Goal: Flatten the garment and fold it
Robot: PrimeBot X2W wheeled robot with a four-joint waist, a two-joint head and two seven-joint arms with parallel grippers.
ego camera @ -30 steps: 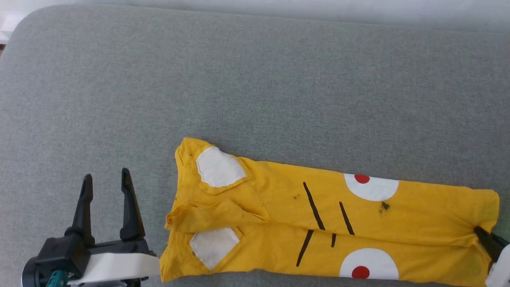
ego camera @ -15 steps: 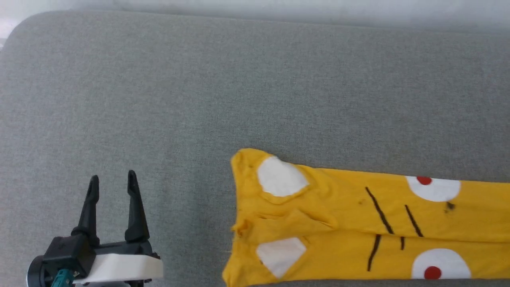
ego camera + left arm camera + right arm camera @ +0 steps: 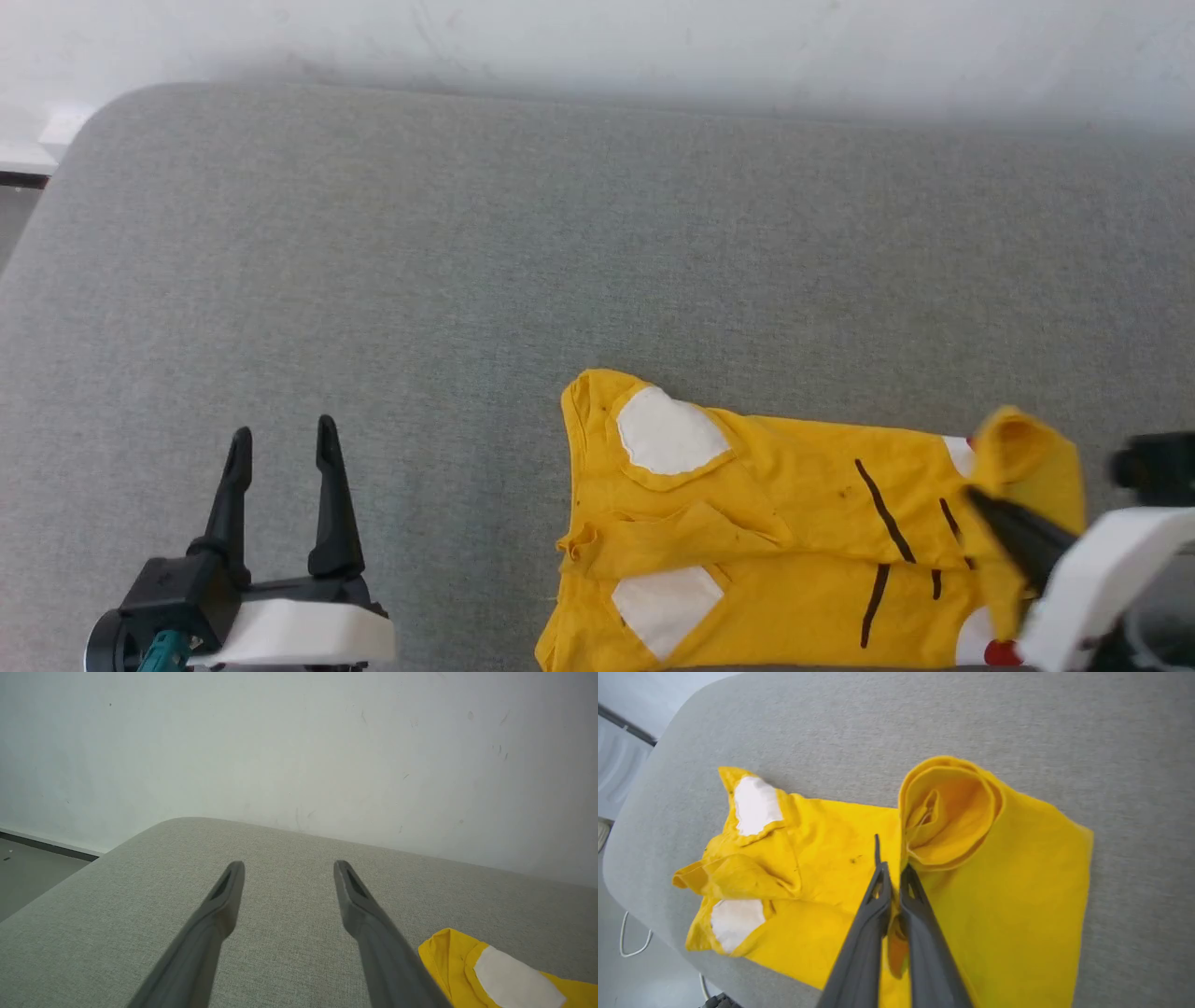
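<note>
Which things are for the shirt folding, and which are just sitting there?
For the job: yellow T-shirt; right gripper, shut on its lifted end.
Just there: left gripper, open, touching nothing; grey cushion; white wall; white cable.

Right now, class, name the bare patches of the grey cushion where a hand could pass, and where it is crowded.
Free: the broad grey cushion between the wall and the garment, and the strip between the open left tool and the garment. Crowded: the near right, where the right tool pinches the garment's curled-up end.
</note>
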